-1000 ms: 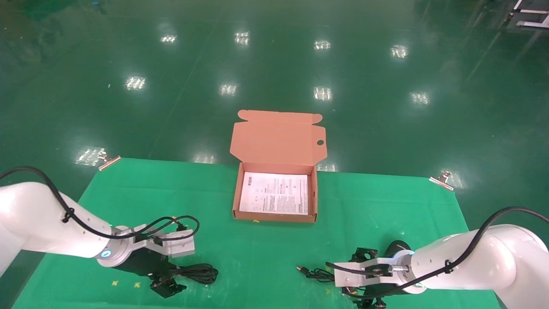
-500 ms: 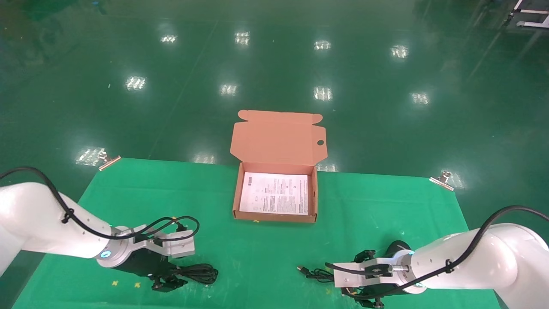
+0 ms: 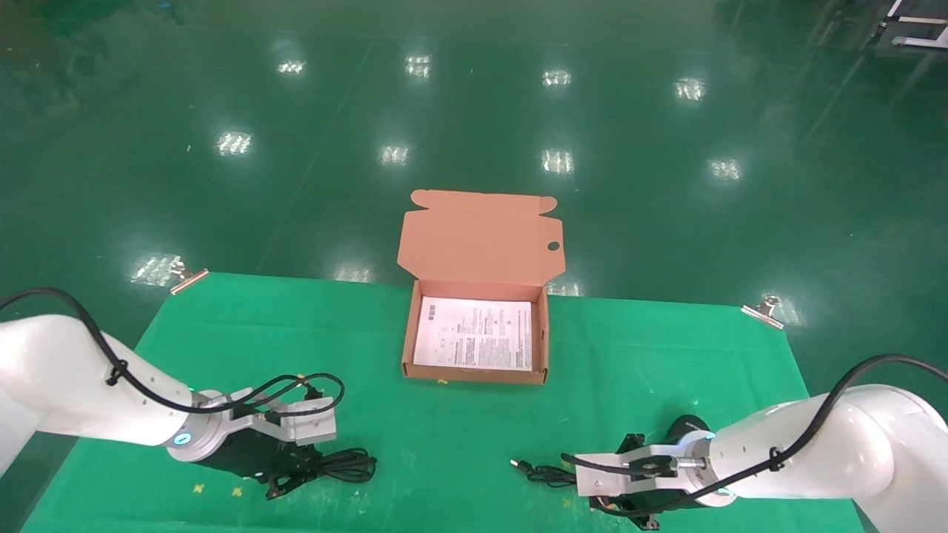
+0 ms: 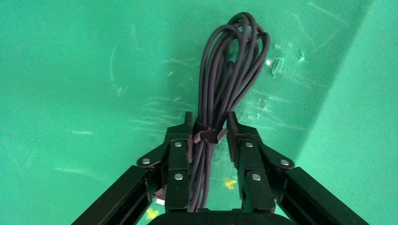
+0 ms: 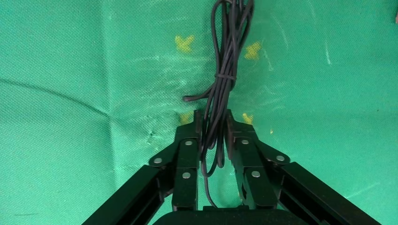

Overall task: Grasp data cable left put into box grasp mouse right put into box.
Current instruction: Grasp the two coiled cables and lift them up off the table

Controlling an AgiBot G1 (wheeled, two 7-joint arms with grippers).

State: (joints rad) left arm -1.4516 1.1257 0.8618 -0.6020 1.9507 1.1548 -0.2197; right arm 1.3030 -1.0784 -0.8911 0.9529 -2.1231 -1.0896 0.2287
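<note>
Near the tabletop's front edge, our left gripper jaws clench the data cable lengthwise; our right gripper jaws clench the mouse cord.

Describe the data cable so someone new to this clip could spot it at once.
Start at the open cardboard box at the middle of the green table, then look toward the robot's left near corner. There the left end effector has closed around the data cable, a strapped bundle of thick dark loops. Unlike the thinner cord in the right end effector, it has no mouse attached.
</note>
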